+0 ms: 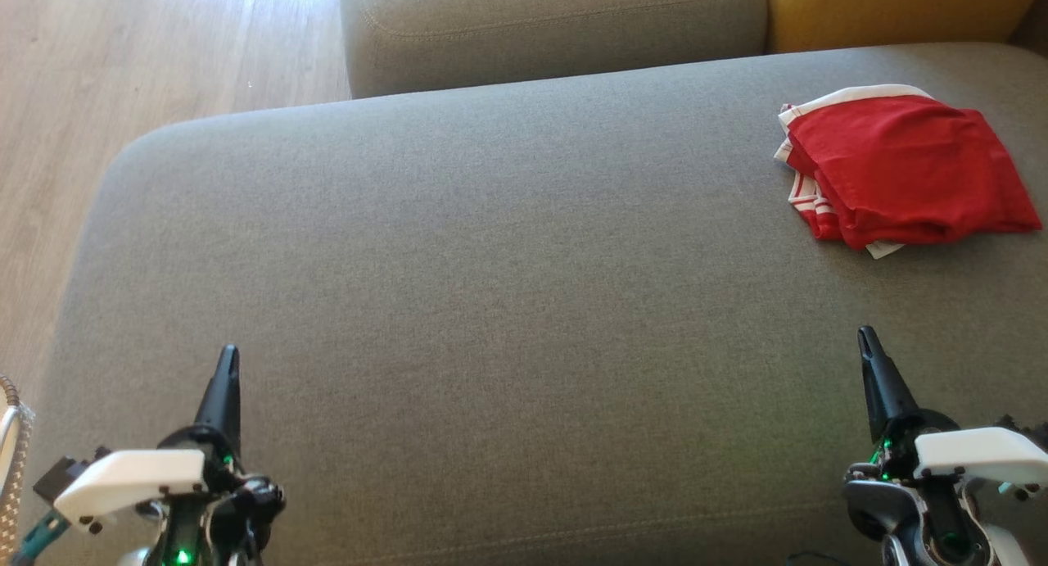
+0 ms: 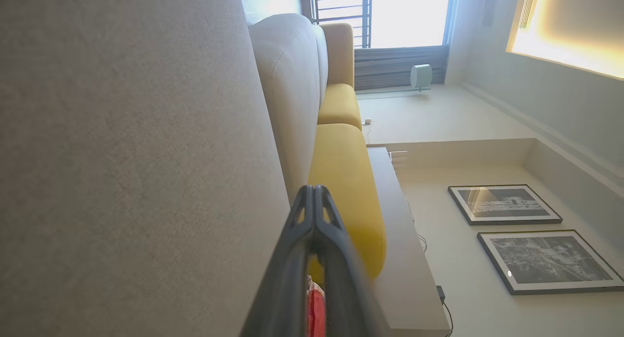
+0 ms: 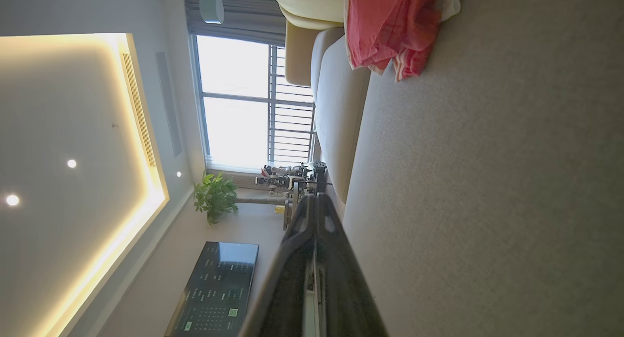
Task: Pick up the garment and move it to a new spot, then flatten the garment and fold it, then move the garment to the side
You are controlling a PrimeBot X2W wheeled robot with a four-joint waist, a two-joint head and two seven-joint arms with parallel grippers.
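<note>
The garment [image 1: 905, 169] is red with white striped trim and lies folded into a compact pile at the far right of the grey sofa seat [image 1: 508, 246]. A sliver of the garment [image 2: 316, 310] peeks between the fingers in the left wrist view, and the garment [image 3: 390, 25] sits at the top of the right wrist view. My left gripper [image 1: 228, 361] hovers at the lower left, shut and empty. Over the seat's lower right, well short of the garment, my right gripper [image 1: 866, 341] is shut and empty too. Both pairs of fingertips meet in the wrist views, left gripper [image 2: 313, 190] and right gripper [image 3: 313, 198].
A grey back cushion [image 1: 548, 25] and a yellow cushion [image 1: 892, 9] border the seat's far side. Wooden floor [image 1: 123, 66] lies off the seat's left edge. A braided cable [image 1: 12, 459] hangs at the left edge of the head view.
</note>
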